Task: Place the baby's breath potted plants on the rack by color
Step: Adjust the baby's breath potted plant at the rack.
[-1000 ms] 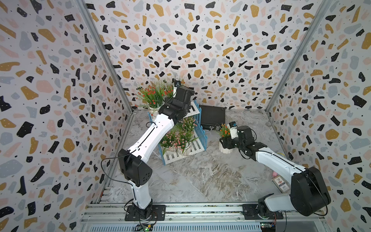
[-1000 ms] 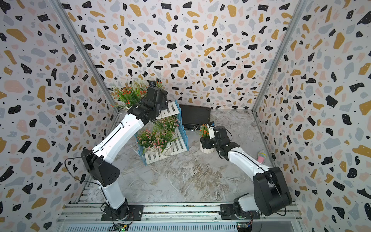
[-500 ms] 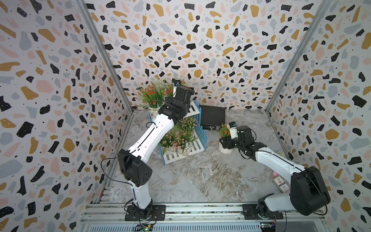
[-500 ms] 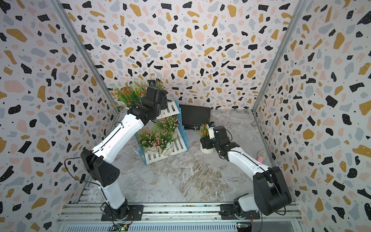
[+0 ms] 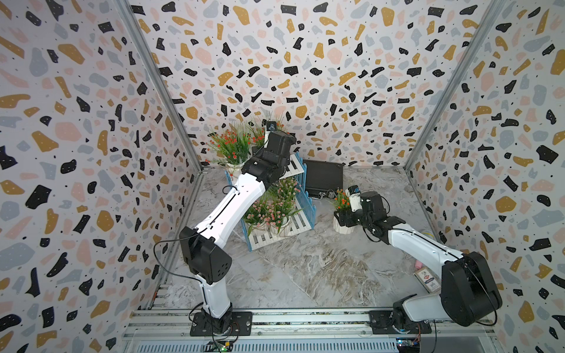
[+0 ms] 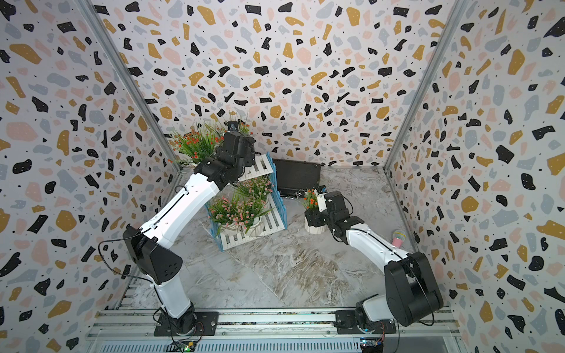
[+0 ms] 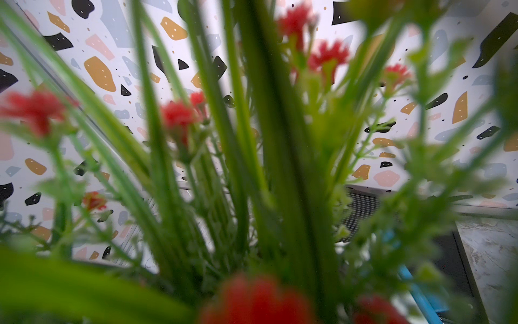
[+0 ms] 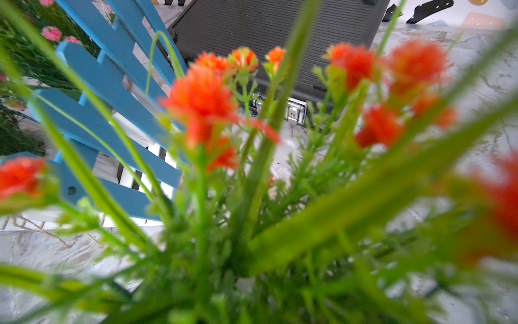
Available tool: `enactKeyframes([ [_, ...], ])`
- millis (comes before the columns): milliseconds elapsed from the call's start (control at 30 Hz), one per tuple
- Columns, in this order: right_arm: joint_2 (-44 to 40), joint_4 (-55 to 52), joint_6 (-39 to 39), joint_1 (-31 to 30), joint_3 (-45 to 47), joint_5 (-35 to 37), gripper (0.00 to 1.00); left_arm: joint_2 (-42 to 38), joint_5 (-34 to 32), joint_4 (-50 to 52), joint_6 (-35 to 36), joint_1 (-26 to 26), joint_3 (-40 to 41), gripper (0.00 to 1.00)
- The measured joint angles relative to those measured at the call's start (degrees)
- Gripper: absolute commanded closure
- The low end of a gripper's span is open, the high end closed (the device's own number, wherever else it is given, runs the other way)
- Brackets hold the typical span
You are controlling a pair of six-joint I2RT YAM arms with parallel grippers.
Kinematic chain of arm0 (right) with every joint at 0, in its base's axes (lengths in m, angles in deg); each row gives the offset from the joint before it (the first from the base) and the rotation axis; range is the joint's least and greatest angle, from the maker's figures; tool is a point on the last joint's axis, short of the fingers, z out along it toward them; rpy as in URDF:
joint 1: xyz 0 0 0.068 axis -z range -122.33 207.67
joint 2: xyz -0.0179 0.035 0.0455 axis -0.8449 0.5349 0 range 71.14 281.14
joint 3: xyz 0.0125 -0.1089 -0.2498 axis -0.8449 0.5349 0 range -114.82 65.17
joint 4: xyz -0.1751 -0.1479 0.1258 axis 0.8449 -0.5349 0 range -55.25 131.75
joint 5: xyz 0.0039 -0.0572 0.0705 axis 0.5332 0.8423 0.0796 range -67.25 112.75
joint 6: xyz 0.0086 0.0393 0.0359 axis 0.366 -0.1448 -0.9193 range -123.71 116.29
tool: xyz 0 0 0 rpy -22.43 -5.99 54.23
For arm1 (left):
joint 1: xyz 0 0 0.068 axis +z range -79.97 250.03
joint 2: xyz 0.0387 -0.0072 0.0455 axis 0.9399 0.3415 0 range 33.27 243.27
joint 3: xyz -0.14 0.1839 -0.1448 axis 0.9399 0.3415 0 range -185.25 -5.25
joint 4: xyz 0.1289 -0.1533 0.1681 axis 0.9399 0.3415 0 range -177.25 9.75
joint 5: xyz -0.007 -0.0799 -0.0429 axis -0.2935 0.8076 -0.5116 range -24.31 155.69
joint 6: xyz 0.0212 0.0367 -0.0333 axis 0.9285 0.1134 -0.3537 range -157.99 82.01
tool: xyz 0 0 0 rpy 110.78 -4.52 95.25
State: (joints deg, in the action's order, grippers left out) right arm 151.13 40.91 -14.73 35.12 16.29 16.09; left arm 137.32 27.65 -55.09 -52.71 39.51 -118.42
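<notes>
Baby's breath potted plants stand on the white-slatted, blue-fenced two-tier rack point(image 5: 308, 205): pink ones point(image 5: 269, 209) below, orange-red ones point(image 5: 232, 146) at the top. The last orange-red plant point(image 5: 341, 200) stands in its white ribbed pot point(image 5: 341, 229) on the marble floor point(image 5: 305, 269) beside the rack. The right gripper point(image 5: 345, 218) straddles that pot; I cannot tell whether it squeezes. The left gripper is hidden in the top foliage, so its state is unclear, and it should withdraw first. Then lift the plant high.

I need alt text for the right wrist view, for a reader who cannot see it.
Blurred close-up of an orange-red potted plant, its blossoms and green leaves filling the frame. Behind it are the rack with blue picket side and white slats, pink blossoms, and a black case.
</notes>
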Motion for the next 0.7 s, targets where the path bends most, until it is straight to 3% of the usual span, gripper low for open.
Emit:
enactKeyframes([
  [700, 0.4, 0.5, -0.5, 0.0, 0.1, -0.4, 0.17, -1.9, -0.8, -0.1, 1.1, 0.0, 2.2, 0.16],
])
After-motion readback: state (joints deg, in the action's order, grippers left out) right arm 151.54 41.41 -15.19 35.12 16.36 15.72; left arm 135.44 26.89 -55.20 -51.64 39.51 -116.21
